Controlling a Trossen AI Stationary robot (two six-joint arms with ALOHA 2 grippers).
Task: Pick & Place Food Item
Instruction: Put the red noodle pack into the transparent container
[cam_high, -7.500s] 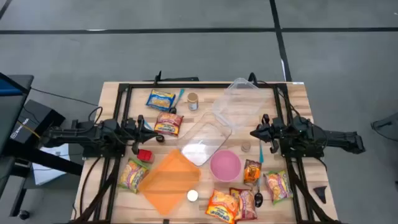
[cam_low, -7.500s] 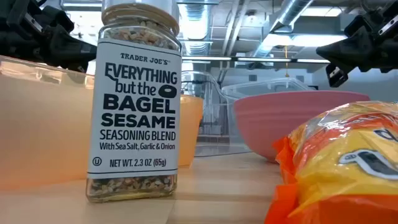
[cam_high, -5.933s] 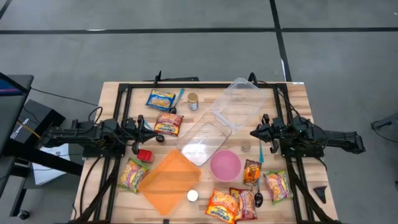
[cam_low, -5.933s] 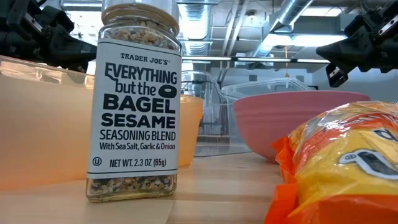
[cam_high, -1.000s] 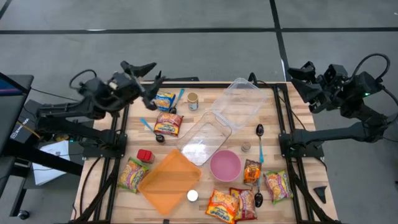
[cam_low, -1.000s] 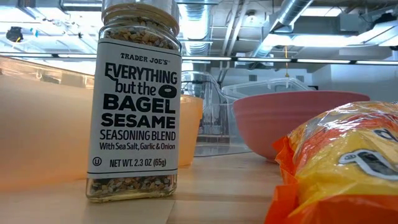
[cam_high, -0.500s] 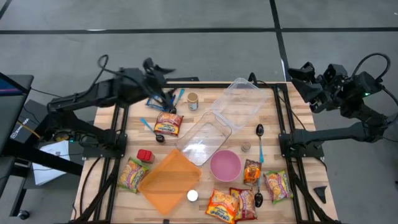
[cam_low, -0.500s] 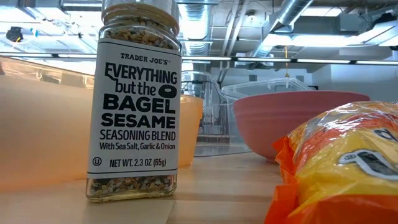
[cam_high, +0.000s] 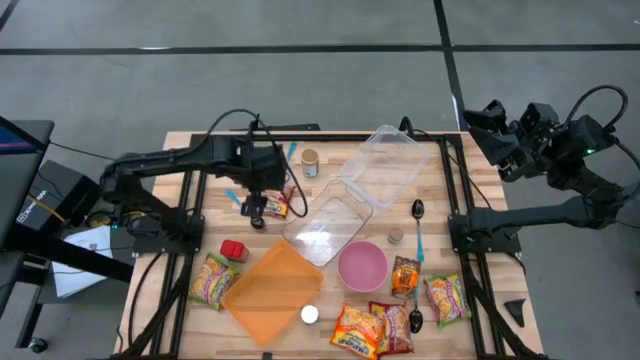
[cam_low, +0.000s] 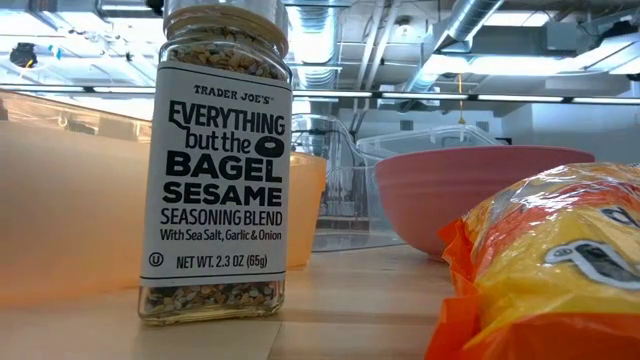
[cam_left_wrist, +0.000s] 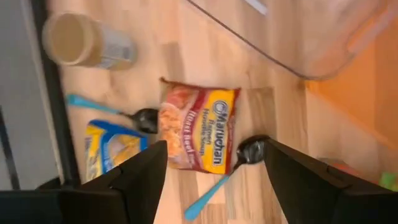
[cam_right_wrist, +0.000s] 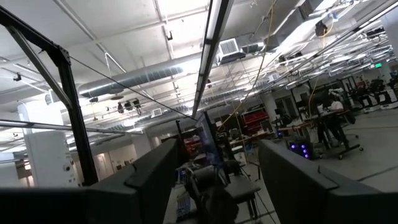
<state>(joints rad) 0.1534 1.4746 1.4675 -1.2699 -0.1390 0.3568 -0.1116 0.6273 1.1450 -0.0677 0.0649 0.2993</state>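
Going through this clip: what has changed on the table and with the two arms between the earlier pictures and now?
Both arms left their low resting pose mid-table. The left gripper rose, swung to the far edge, then came down open over the red noodle packet, holding nothing. The right gripper lifted to the far right corner and waits there, open. With the arms gone, two more spoons show. The packets, pink bowl, orange tray and seasoning jar stayed put.
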